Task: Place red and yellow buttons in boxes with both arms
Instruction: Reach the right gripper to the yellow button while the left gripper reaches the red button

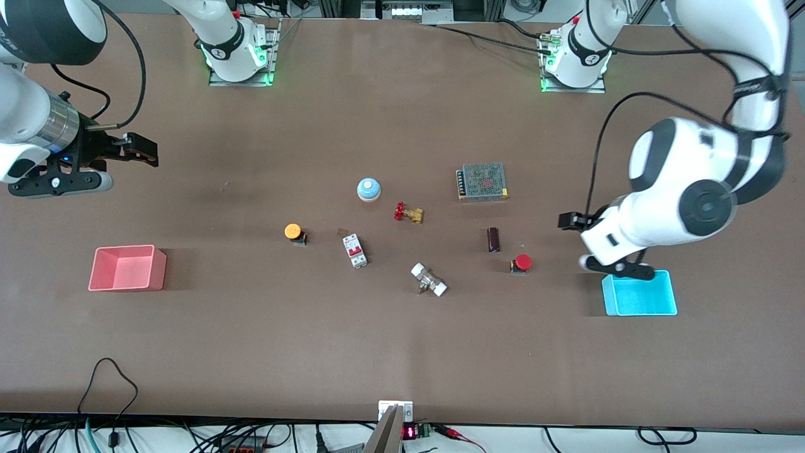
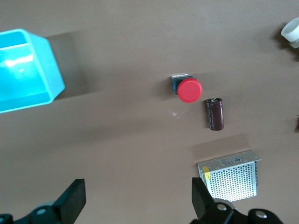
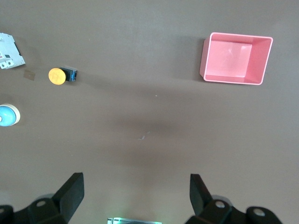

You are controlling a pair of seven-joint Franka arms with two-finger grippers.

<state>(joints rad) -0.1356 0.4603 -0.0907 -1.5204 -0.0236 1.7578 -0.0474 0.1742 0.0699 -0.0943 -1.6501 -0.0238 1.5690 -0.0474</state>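
The red button sits on the brown table, beside the cyan bin toward the left arm's end. The left wrist view shows the red button and the cyan bin, which is empty. My left gripper hovers open and empty over bare table next to that bin; it also shows in its wrist view. The yellow button stands near mid-table. The empty pink bin lies toward the right arm's end. My right gripper is open and empty, high over bare table.
Between the buttons lie a white circuit breaker, a white-ended metal fitting and a dark cylinder. Farther from the front camera are a light-blue dome, a brass valve with red handwheel and a grey mesh-topped power supply.
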